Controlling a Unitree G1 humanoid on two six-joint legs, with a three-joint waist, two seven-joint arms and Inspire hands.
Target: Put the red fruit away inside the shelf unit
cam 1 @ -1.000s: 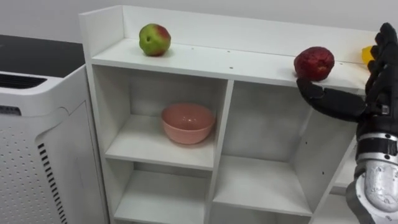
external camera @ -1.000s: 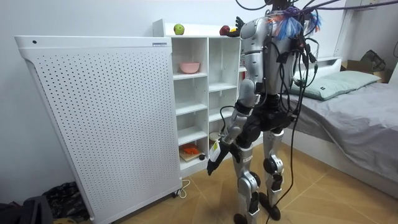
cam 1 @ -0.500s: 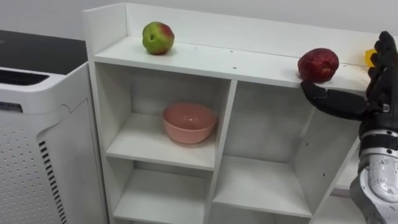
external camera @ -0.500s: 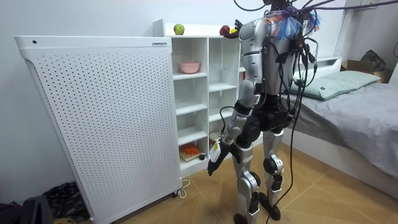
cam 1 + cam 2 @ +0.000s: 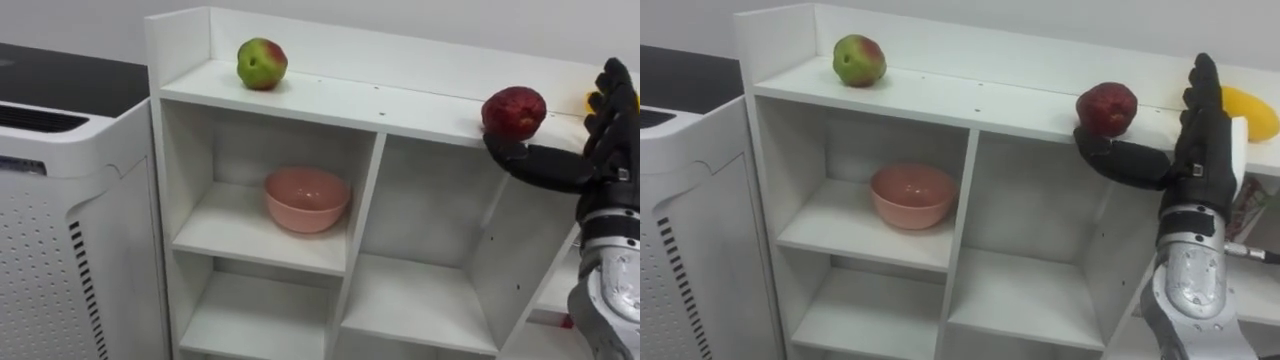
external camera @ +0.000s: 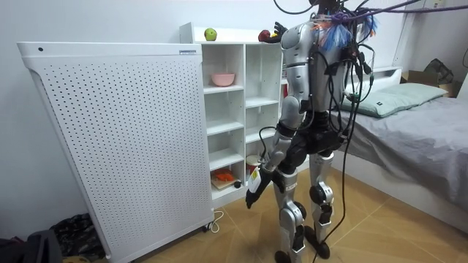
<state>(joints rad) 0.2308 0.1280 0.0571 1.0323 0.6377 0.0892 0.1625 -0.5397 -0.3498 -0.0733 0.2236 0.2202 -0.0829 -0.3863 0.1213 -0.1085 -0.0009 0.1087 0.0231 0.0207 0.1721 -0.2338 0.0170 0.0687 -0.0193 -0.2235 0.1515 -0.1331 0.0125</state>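
1. The camera's drifted a touch, but the real change is the right hand (image 5: 1200,140) edging in. Its thumb tip is now at the lower front of the dark red round apple (image 5: 1105,108).
2. The apple sits on top of the white wooden shelf unit (image 5: 990,100). The hand is spread, fingers straight up, grasping nothing.
3. The apple lies just left of that palm, so the right hand's nearer. The left hand (image 6: 252,193) hangs by the thigh.

Top shelf (image 5: 380,100) lies bare between green apple (image 5: 262,64) and red apple (image 5: 514,112); pink bowl (image 5: 306,198) occupies the upper-left compartment (image 5: 230,150).
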